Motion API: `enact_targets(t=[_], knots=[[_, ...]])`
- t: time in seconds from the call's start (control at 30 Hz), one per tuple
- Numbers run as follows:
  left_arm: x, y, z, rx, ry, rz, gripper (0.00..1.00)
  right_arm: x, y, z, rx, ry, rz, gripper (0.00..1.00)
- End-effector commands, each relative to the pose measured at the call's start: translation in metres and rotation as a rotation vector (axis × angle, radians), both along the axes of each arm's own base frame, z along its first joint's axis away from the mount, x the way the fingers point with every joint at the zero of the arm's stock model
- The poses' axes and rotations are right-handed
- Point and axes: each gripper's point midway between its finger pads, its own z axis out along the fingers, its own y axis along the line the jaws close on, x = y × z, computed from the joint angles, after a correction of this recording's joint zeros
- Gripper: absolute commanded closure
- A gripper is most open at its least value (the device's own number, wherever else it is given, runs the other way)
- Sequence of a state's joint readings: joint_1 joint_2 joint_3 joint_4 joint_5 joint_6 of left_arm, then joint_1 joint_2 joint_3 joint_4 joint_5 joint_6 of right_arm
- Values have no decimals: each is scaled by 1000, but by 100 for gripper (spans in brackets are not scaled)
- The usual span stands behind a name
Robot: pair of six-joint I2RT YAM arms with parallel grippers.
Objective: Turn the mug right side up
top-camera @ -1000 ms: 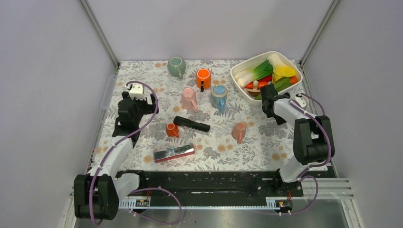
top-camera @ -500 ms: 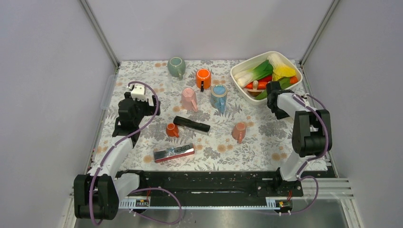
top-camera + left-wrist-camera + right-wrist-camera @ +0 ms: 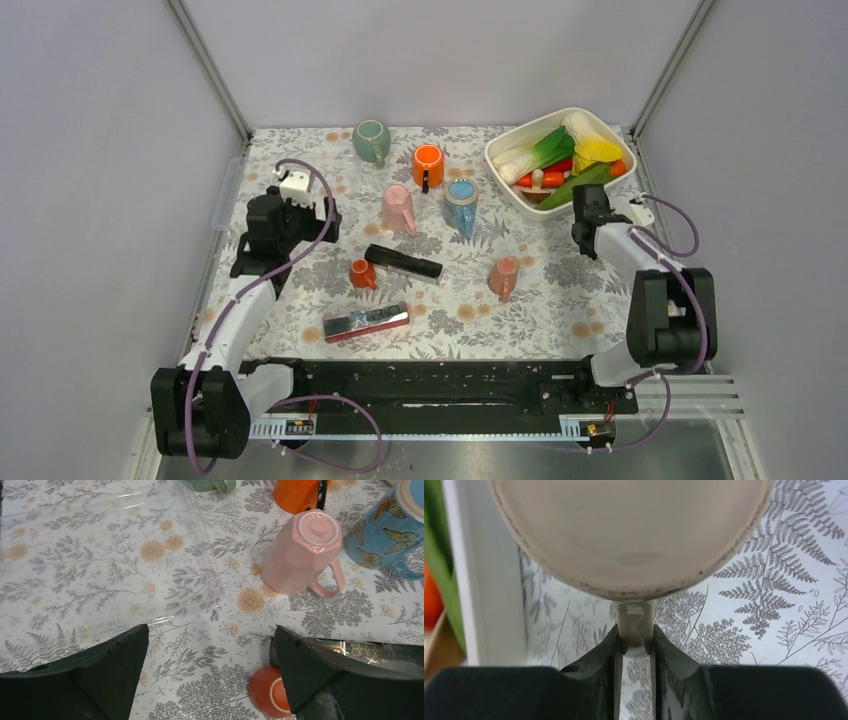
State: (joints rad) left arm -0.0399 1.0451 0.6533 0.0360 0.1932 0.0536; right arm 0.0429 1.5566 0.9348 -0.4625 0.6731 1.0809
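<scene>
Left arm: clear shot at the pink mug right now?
Probably yes. The left gripper has its jaws wide open, and only bare tablecloth lies between them and the upside-down pink mug; the blue mug sits close beside it.

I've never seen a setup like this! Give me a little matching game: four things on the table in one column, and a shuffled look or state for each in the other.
Things:
1. pink mug
2. white mug
3. blue mug
4. bowl

States:
A. holds vegetables
B. handle pinched between the right fingers
C. standing upside down
D. butterfly pattern

Pairs: 1-C, 2-B, 3-D, 4-A
</scene>
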Motion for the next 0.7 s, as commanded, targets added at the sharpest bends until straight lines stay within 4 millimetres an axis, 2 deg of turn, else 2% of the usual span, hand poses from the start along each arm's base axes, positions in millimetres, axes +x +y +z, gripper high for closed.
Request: enact_targets(t=[0.0,0.17,0.4,0.67], knots=[[-3,-18,15,-19,52,-124,2,37,23,79,-62,-271,336,100],[-13,-42,17,-86,136,-249,11,24,53,97,-6,-342,537,100],[-18,-72,33,-152,141,-342,12,9,95,121,72,-432,784,100],[-29,-141,73,-372,225,-535,11,-27,141,169,90,-575,1102,100]])
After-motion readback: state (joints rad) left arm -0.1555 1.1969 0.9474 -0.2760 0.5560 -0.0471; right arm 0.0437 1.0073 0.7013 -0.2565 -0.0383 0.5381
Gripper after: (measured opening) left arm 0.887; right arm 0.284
